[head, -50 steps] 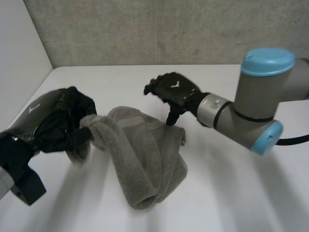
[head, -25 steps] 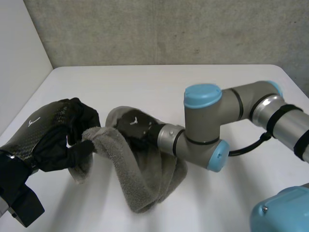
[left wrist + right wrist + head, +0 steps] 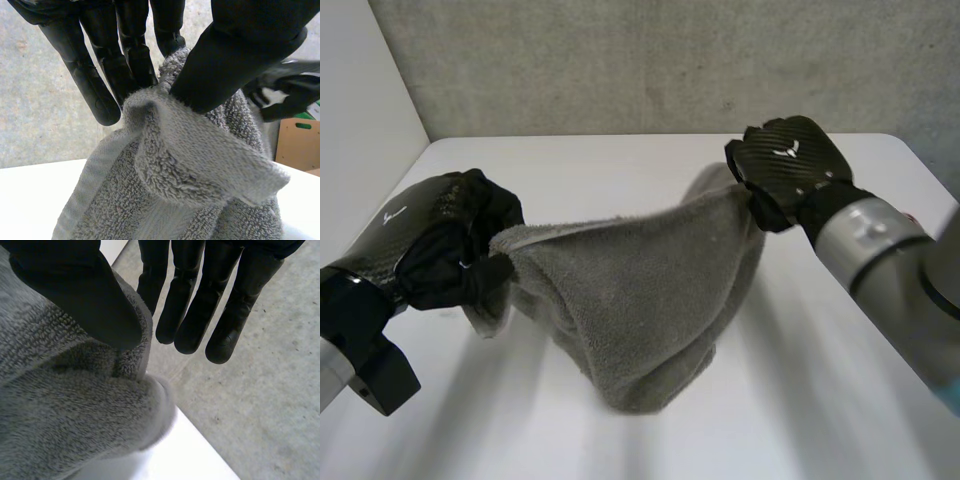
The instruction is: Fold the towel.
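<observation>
Towel (image 3: 640, 300) of grey terry, slung between both hands, its middle sagging below them onto the white tabletop (image 3: 610, 170). Left hand (image 3: 440, 245) pinches one end between thumb and fingers; right hand (image 3: 785, 165) likewise pinches the opposite end, held clear of the tabletop.

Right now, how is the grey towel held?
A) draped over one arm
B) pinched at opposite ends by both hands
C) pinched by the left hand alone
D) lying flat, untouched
B: the left hand and the right hand each pinch one end of the towel, which sags between them.
</observation>
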{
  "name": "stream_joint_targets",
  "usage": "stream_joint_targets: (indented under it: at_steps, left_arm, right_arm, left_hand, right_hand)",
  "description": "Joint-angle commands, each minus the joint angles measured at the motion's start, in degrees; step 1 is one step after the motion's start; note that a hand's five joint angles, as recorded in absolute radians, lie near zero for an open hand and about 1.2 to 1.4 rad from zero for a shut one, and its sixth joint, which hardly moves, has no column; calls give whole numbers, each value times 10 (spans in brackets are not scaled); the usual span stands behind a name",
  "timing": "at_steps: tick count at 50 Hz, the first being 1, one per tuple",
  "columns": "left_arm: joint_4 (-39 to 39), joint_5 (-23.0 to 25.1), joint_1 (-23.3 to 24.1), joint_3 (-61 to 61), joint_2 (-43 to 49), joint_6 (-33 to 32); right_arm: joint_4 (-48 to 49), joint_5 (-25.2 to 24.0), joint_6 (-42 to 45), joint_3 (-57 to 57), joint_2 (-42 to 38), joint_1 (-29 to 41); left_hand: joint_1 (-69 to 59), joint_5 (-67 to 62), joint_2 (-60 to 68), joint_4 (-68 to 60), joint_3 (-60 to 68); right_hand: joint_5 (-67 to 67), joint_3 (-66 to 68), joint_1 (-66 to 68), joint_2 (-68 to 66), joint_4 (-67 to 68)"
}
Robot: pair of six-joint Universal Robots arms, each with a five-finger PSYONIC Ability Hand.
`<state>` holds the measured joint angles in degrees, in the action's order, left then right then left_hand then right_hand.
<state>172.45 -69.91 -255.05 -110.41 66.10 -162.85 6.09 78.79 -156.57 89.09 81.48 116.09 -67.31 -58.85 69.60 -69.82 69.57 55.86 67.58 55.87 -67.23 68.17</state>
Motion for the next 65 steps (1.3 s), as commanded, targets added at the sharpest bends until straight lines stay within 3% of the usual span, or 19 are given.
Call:
stream_joint_targets:
  at_steps: [1,7,14,28,31,33,36,38,41,43,44,48,55,65]
  left_arm:
    - [22,-1,3,-8,30,-4]
    - [32,-2,-3,-14,74,-11]
    - [47,-3,-4,-19,112,-58]
    - [97,-4,-4,-16,235,-104]
    - [120,-8,-1,21,286,-128]
    - [132,-17,3,52,312,-147]
    - [145,-49,9,143,355,-187]
    - [149,-86,25,267,390,-215]
    - [148,-103,38,337,406,-220]
    - [153,-132,51,460,423,-220]
    - [153,-132,51,461,423,-220]
    - [184,-167,56,566,424,-220]
    - [200,-175,65,525,390,-218]
    - [224,-171,57,219,341,-222]
  right_arm:
    - [-71,16,-1,74,110,9]
    - [-264,-18,1,86,144,25]
    - [-297,-61,0,101,88,43]
    - [-215,-56,8,94,-23,41]
    - [-189,-38,9,47,-49,42]
    - [-152,6,19,-25,-77,42]
    - [-134,34,31,-74,-91,42]
    - [-102,85,69,-182,-113,45]
    - [-44,115,93,-280,-127,46]
    - [2,120,103,-312,-128,48]
    - [2,120,103,-313,-128,48]
    - [150,126,109,-333,-113,48]
    - [204,116,109,-245,-62,51]
    - [141,111,108,32,1,53]
  left_hand:
    - [-127,-111,104,-102,104]
    - [-127,-111,104,-102,104]
    - [-127,-111,104,-102,104]
    - [-127,-111,104,-102,104]
    - [-127,-111,104,-102,104]
    - [-127,-111,104,-102,104]
    - [-127,-111,104,-102,104]
    - [-127,-111,104,-102,104]
    - [-127,-111,104,-102,104]
    - [-127,-111,104,-102,104]
    - [-127,-111,104,-102,104]
    - [-127,-111,104,-102,104]
    - [-127,-111,104,-102,104]
    - [-127,-111,104,-102,104]
  right_hand:
    - [141,124,241,-128,118]
    - [141,124,241,-128,118]
    - [141,124,241,-128,118]
    - [141,124,241,-128,118]
    - [141,124,241,-128,118]
    - [141,124,241,-128,118]
    - [141,124,241,-128,118]
    - [141,124,241,-128,118]
    - [141,124,241,-128,118]
    - [141,124,241,-128,118]
    - [141,124,241,-128,118]
    - [141,124,241,-128,118]
    - [141,124,241,-128,118]
    - [141,124,241,-128,118]
